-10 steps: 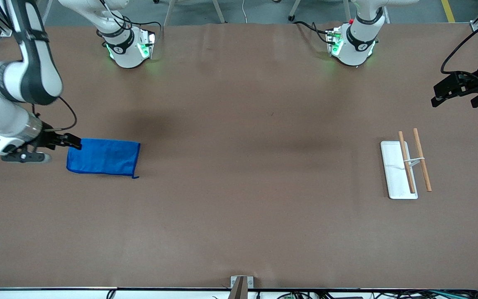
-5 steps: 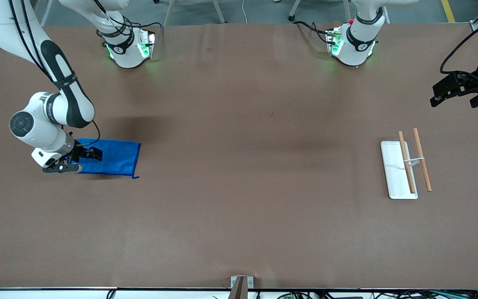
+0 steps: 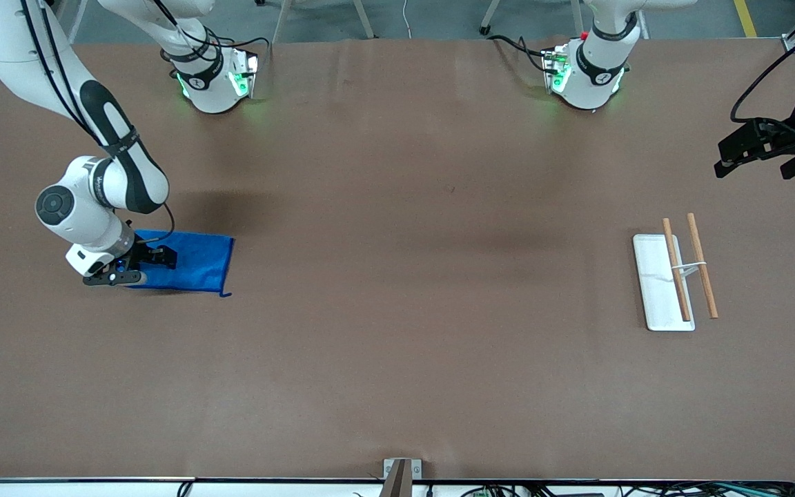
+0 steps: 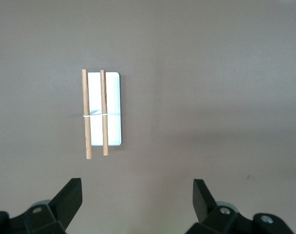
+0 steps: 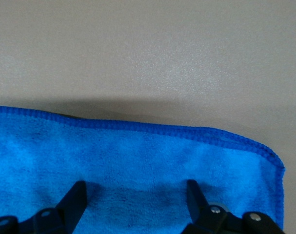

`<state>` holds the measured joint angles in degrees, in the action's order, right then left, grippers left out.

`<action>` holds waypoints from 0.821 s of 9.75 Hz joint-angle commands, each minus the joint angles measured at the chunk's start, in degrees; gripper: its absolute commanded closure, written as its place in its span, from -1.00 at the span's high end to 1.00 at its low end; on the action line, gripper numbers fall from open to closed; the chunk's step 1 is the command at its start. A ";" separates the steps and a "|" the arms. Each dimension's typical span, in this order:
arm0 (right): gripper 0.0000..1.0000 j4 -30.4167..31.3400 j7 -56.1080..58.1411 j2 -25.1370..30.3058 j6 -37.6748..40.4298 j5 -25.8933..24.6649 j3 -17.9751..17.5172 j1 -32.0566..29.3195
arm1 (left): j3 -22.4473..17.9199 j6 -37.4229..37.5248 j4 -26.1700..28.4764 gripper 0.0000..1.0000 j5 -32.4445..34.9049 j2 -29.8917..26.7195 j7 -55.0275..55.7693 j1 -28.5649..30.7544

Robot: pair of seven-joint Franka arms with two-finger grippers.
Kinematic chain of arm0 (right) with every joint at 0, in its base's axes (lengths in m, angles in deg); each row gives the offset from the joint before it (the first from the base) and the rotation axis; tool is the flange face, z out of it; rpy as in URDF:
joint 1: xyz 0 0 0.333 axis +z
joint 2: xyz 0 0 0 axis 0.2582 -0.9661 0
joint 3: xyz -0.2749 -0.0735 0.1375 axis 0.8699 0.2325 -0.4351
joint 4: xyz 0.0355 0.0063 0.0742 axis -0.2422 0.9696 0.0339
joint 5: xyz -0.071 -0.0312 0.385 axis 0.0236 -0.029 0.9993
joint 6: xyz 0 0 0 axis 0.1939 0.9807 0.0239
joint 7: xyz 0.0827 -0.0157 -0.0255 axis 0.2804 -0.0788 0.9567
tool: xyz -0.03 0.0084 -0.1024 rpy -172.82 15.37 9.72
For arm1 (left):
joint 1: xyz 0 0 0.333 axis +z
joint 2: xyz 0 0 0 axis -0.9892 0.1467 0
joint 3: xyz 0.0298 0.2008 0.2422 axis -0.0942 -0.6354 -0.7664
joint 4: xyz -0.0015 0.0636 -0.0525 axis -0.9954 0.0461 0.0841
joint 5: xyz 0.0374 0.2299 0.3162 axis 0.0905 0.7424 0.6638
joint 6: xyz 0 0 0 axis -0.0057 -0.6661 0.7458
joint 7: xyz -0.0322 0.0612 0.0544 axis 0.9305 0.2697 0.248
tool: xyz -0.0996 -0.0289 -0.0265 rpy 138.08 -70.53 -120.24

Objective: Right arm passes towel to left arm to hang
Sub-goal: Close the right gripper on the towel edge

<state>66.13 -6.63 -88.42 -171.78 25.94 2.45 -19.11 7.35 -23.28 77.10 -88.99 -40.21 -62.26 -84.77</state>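
The blue towel (image 3: 194,262) lies flat on the brown table toward the right arm's end, its loop tag (image 3: 226,295) at the corner nearest the front camera. My right gripper (image 3: 157,257) is open and low over the towel's end; in the right wrist view its fingers (image 5: 74,202) straddle the blue cloth (image 5: 138,165) with nothing held. My left gripper (image 3: 749,148) is open and empty, up in the air at the left arm's end of the table; the left wrist view (image 4: 137,197) shows the white rack on the table below.
A white-based rack with two wooden rods (image 3: 677,273) stands toward the left arm's end; it also shows in the left wrist view (image 4: 103,113). The two arm bases (image 3: 214,79) (image 3: 587,72) stand along the table's edge farthest from the front camera.
My right arm has swung in and down from the table's end onto the towel's end, its open gripper now low over the cloth. The left arm has barely moved.
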 commanded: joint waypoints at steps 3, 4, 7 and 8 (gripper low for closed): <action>-0.84 0.44 1.06 1.70 5.17 -0.38 -0.57 -0.60 | 0.08 0.03 1.23 1.00 1.06 0.60 -0.05 -0.22; -0.98 -1.92 1.14 2.05 9.29 -0.21 -0.48 -0.60 | 0.08 0.03 1.14 1.00 1.06 0.60 -0.05 -0.22; -0.98 -6.59 0.97 3.54 17.13 0.23 -0.48 -0.25 | 0.08 0.03 1.23 1.00 1.15 0.69 -0.14 -0.13; -0.98 -8.26 0.62 4.86 20.81 0.58 -0.48 -0.07 | 0.00 0.03 1.23 1.00 1.15 1.12 0.04 -0.13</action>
<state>58.94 -6.13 -86.42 -155.06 26.09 2.30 -19.08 7.35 -23.28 77.14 -88.99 -40.17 -62.26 -84.75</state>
